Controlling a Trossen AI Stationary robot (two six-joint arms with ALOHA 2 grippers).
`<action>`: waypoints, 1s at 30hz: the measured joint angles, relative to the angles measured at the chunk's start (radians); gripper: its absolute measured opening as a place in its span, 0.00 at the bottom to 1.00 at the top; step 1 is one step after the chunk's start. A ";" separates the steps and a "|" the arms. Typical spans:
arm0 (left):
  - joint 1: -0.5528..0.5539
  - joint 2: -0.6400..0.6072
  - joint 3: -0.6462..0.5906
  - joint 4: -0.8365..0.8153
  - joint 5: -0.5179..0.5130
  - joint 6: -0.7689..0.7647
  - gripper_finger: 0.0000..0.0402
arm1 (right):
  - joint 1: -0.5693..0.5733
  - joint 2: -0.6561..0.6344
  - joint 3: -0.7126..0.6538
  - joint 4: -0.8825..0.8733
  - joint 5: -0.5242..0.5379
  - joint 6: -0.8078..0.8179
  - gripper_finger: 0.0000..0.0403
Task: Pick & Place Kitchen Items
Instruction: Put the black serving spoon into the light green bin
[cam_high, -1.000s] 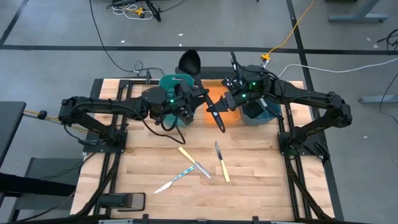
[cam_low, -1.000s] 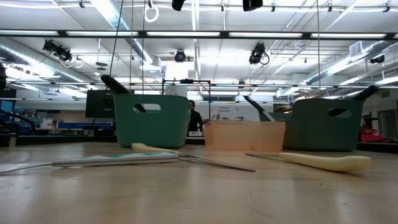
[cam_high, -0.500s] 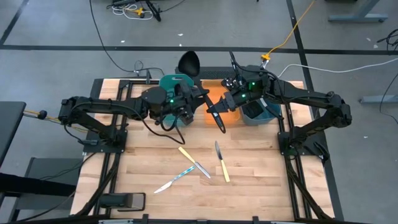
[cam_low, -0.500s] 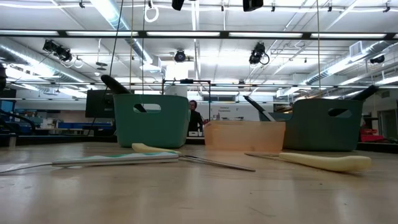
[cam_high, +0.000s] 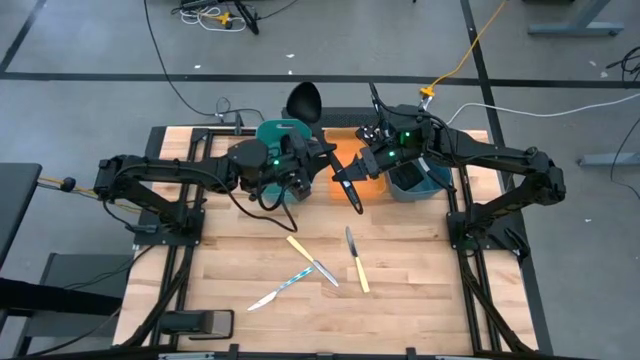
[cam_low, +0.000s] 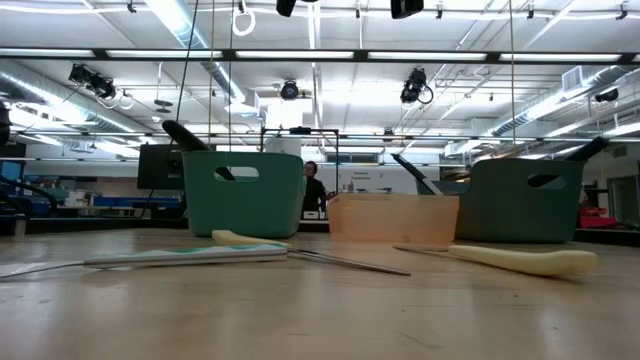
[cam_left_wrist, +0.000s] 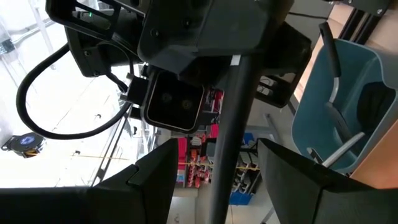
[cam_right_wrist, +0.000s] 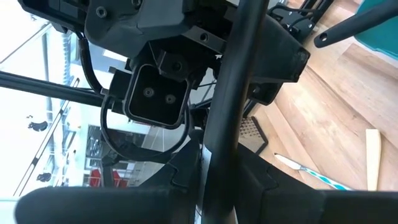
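- The left gripper (cam_high: 322, 155) and right gripper (cam_high: 347, 172) were raised nose to nose over the orange tray (cam_high: 345, 150), between the left teal bin (cam_high: 270, 130) and the right teal bin (cam_high: 418, 186)
- A slim black handle (cam_high: 353, 196) ran across both grippers
- Right gripper: fingers (cam_right_wrist: 258, 177) pressed against the black handle on both sides, pinching it
- Left gripper: fingers (cam_left_wrist: 155, 180) spread, with the black handle passing between them and a gap on each side
- A black ladle bowl (cam_high: 305, 100) showed past the far table edge, beside the left teal bin; it belonged to the pinched handle
- Black utensils (cam_left_wrist: 333, 93) stood inside the right teal bin
- Three knives lay flat on the table (cam_high: 420, 280), well in front of the bins:
- the first yellow-handled knife (cam_high: 300, 248) lay crossing the handle end of the blue-handled knife
- the second yellow-handled knife (cam_high: 360, 272) lay just to their right, apart from both
- the blue-handled knife (cam_high: 290, 282) lay nearest the front edge
- A person (cam_low: 312, 188) stood in the room far behind the table
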 joint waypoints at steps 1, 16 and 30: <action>-0.003 0.000 0.000 0.000 0.000 0.000 0.56 | 0.000 0.000 0.000 0.000 0.000 0.000 0.18; -0.044 0.000 0.000 0.000 0.000 0.014 0.56 | 0.000 0.000 0.000 0.000 0.000 -0.004 0.18; -0.044 0.000 0.000 0.000 0.000 0.022 0.40 | 0.000 0.000 0.000 0.000 0.000 -0.004 0.18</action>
